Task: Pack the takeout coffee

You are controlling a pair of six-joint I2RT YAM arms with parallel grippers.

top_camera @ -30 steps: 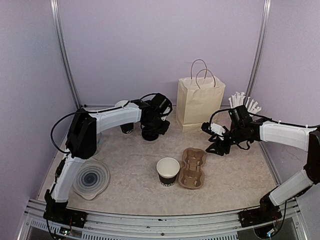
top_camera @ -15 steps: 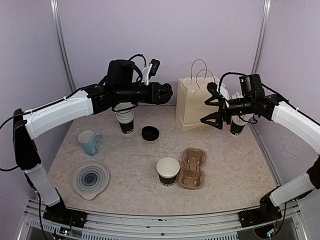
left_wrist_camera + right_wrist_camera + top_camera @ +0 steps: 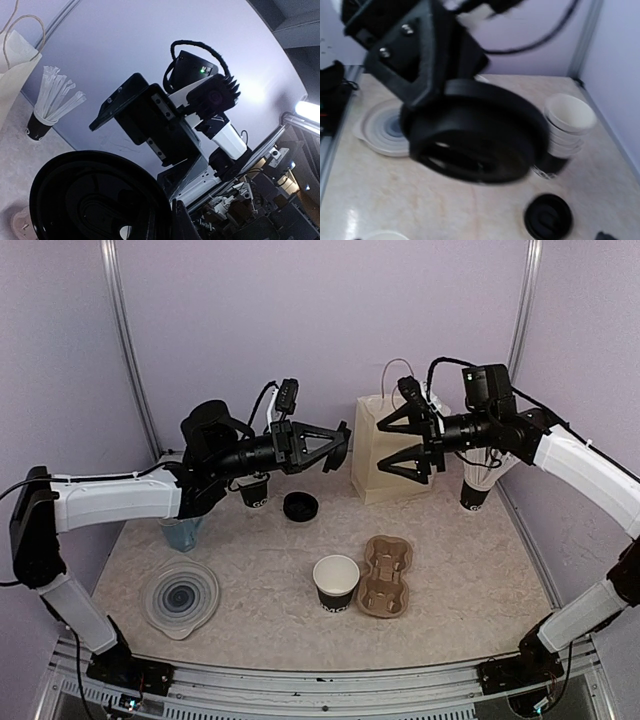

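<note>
At the far left a blue mug (image 3: 180, 533) stands half hidden behind the left arm, with a pale ribbed dish (image 3: 181, 597) nearer on the table (image 3: 470, 570). A second ago the left claw (image 3: 336, 448) was down at the table beside the stack of cups (image 3: 255, 490). Now it is raised well above the surface and reaches right, closed on a black lid (image 3: 95, 200) that it pinches by the edge, as both wrist views show. A spare lid (image 3: 300, 506) lies on the table just right of the stack. Nearer, in the middle, the cup (image 3: 336, 583) stands upright and uncovered, its white inside showing, just left of the brown carrier (image 3: 385, 575), whose wells are empty. Far behind them stands the paper bag (image 3: 395, 455). The right claw (image 3: 382, 447) has moved too: a second ago it hung low to the right of the carrier with narrower jaws. Now it is up in front of the bag, pointing left at the held lid, jaws spread wide with nothing between them. A cup of straws (image 3: 478, 480) sits at the far right behind that arm. The two claws face each other in the air, near but apart, which looks like the start of a handover of the lid. The cup is not yet capped or seated in the carrier, so the packing is at an early stage.
</note>
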